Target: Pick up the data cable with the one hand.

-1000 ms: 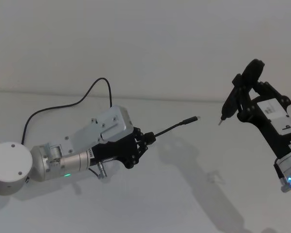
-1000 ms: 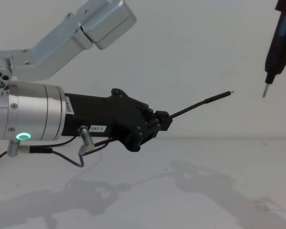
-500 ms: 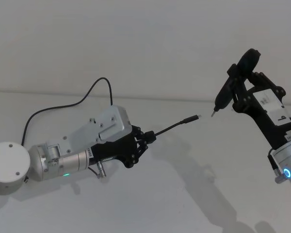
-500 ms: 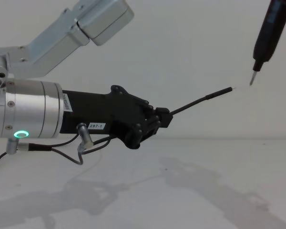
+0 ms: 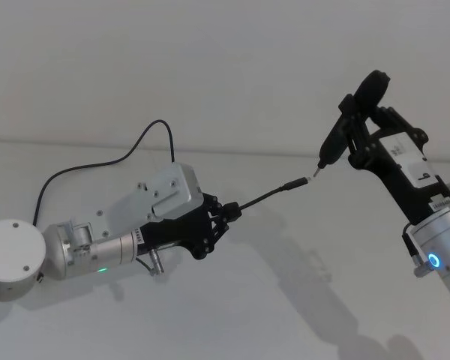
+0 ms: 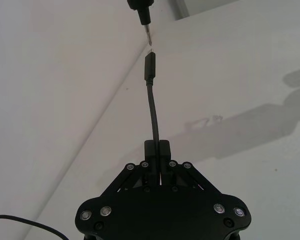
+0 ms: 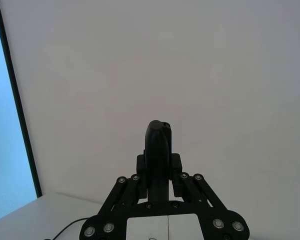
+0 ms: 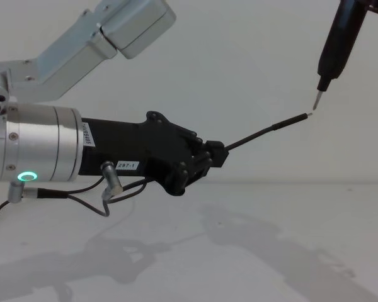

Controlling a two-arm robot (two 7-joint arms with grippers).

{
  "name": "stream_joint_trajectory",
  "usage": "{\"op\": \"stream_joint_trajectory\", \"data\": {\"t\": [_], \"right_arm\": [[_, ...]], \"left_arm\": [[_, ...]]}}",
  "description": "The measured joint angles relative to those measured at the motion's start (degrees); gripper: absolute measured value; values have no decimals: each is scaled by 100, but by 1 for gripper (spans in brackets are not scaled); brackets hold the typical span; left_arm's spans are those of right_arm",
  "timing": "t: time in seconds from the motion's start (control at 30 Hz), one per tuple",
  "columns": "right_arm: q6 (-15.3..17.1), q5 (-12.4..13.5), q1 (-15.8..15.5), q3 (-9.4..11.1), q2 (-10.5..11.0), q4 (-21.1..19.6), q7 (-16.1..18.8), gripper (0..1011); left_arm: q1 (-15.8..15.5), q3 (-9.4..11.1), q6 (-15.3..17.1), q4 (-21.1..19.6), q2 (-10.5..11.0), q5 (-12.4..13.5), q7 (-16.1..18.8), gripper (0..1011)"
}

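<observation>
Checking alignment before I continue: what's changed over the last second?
The right hand, shut on the pen-like tool, moved left, bringing the tool's metal tip up to the plug of the data cable; whether they touch is unclear. The left hand stayed put, clamped on the cable, plug pointing toward the tool.

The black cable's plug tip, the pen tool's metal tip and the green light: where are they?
data cable [image 5: 294,184]: head view, on its plug tip.
pen tool [image 8: 318,98]: chest view, on its metal tip.
green light [image 8: 28,177]: chest view, on its glowing ring.
</observation>
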Motion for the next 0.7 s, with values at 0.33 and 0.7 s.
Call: {"op": "stream_joint_trajectory", "data": {"t": [0.33, 0.7], "right_arm": [[33, 62, 61, -81, 22, 51, 20, 268], [44, 76, 109, -154, 61, 105, -5, 268]], "left_arm": [[2, -2, -5, -6, 3, -2, -1, 48], [2, -2, -10, -6, 3, -2, 0, 48]]}}
